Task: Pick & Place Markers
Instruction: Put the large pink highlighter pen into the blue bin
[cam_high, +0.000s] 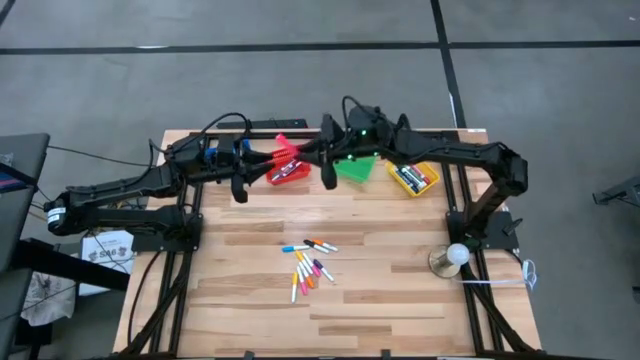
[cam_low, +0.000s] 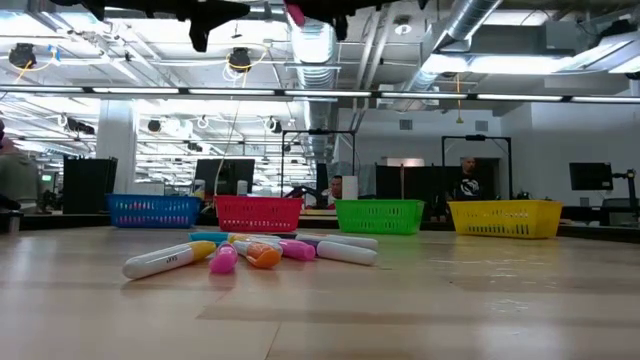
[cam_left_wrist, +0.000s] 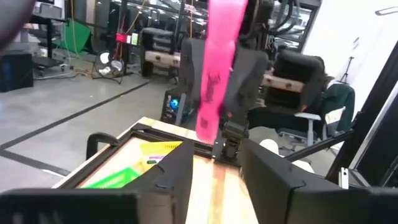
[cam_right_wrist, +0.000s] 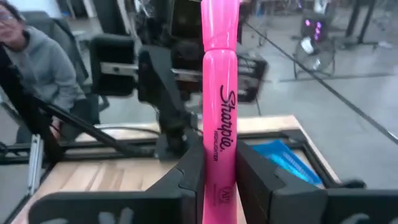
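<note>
the right gripper (cam_right_wrist: 221, 180) is pinching a pink sharpie highlighter (cam_right_wrist: 219, 93) upright above the far baskets; the left gripper (cam_left_wrist: 214, 180) is facing it, fingers spread. the yellow basket (cam_high: 413, 178) is holding dark items. other markers (cam_high: 310, 262) are lying mid-worktop.

Markers (cam_high: 310, 262): heap at table (cam_high: 400, 310) centre. Baskets (cam_low: 378, 215): row along far edge, behind heap. Arms: above baskets.

Right hand (cam_right_wrist: 217, 180) clamped on the highlighter, facing the left hand (cam_left_wrist: 214, 180), fingers parted.
</note>
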